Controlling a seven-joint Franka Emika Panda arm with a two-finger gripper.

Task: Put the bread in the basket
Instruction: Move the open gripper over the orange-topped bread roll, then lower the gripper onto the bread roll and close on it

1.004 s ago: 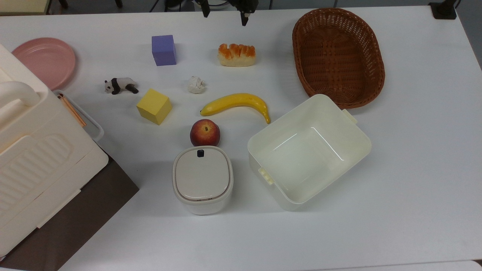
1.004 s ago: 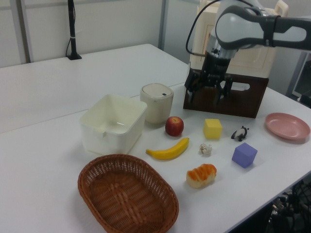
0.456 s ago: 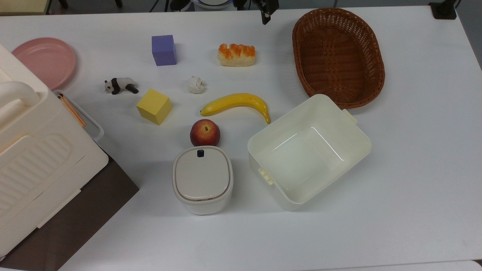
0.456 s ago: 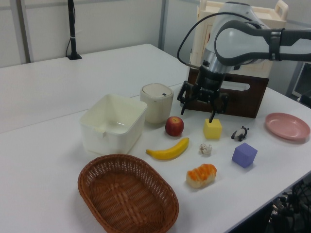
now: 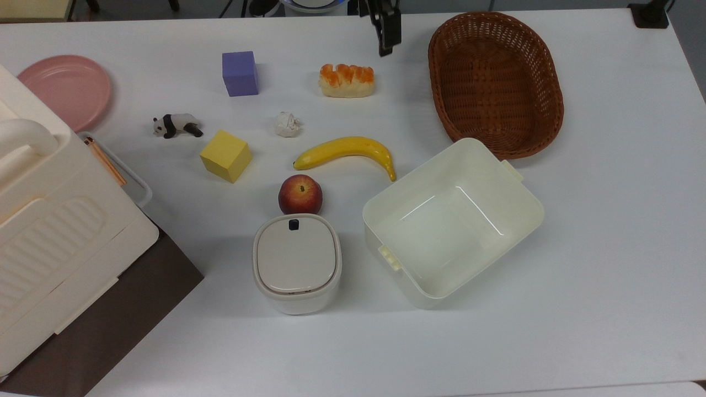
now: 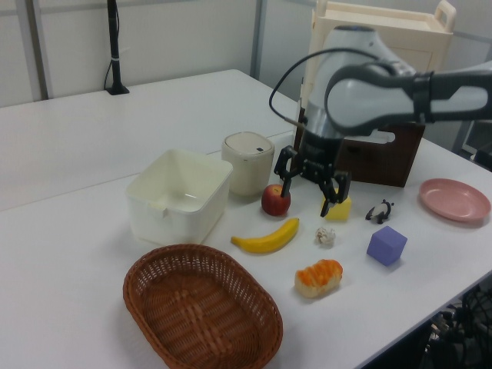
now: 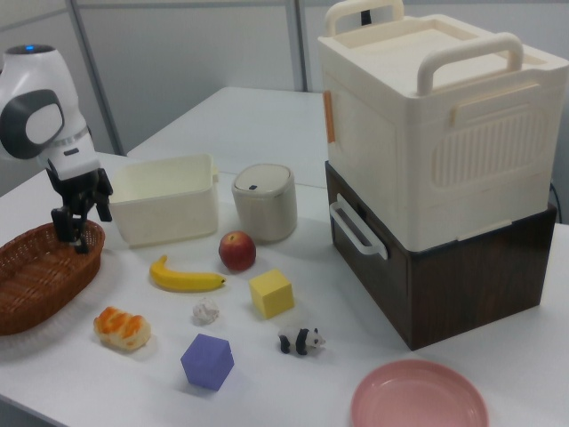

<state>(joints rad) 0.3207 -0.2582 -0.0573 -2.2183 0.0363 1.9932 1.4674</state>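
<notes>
On the white counter (image 5: pixel 606 248), the small oblong cream bread (image 5: pixel 347 80) with its orange-brown glazed top lies between the purple foam cube (image 5: pixel 240 73) and the oval brown wicker basket (image 5: pixel 495 82), well apart from both. The black gripper (image 6: pixel 310 182) hangs above the counter, jaws spread wide and empty. The bread is likely light and squashy; pinch gently across its short sides.

Claw (image 5: pixel 384 33) cut by the top view's upper edge
</notes>
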